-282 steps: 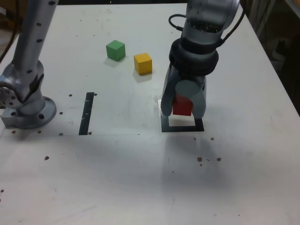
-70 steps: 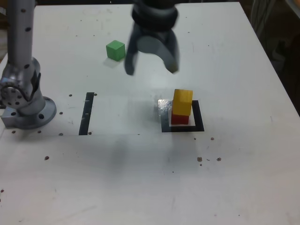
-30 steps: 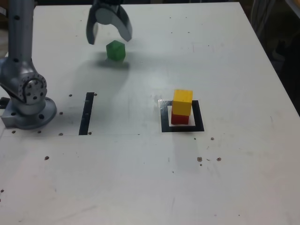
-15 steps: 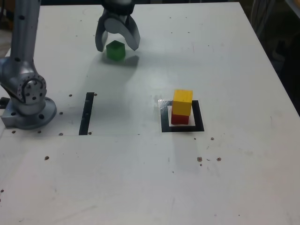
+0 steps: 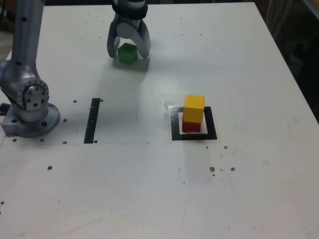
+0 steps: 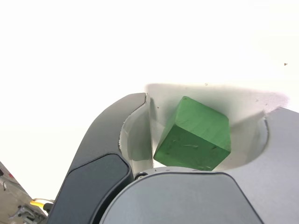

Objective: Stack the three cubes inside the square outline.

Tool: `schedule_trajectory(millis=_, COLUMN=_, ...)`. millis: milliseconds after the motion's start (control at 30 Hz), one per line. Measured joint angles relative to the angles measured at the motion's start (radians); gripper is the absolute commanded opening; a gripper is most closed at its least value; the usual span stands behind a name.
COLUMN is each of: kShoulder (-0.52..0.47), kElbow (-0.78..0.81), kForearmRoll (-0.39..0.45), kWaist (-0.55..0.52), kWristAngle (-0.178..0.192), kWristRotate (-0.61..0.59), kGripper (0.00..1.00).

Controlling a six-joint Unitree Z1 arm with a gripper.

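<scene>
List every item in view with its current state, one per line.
green cube: on the table, between the jaws, visible gap on one side only, not lifted.
yellow cube: stacked on the red cube.
red cube: inside the square outline, bottom of the stack.
gripper: lowered around the green cube, jaws apart.
black strip: flat on the table, bare.

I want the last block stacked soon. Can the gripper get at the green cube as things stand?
Probably yes: the gripper already straddles the green cube, a finger on either side, with nothing else near it on the table.
</scene>
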Motion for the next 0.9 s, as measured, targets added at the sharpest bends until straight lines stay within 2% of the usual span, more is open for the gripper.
schedule_trajectory(millis=200, kShoulder=0.001, kElbow=0.009, kForearmRoll=-0.003, kWaist=0.000, kWristAngle=-0.010, kWristRotate=-0.002, kGripper=0.58)
schedule_trajectory(millis=433, kShoulder=0.004, kElbow=0.008, kForearmRoll=-0.008, kWaist=0.000, kWristAngle=-0.030, kWristRotate=-0.002, kGripper=0.36)
schedule_trajectory(millis=533, kShoulder=0.004, kElbow=0.003, kForearmRoll=-0.003, kWaist=0.000, kWristAngle=-0.046, kWristRotate=-0.006, kGripper=0.31)
schedule_trajectory(millis=900, kShoulder=0.002, kElbow=-0.011, kForearmRoll=0.011, kWaist=-0.001, kWristAngle=-0.054, kWristRotate=-0.034, kGripper=0.29)
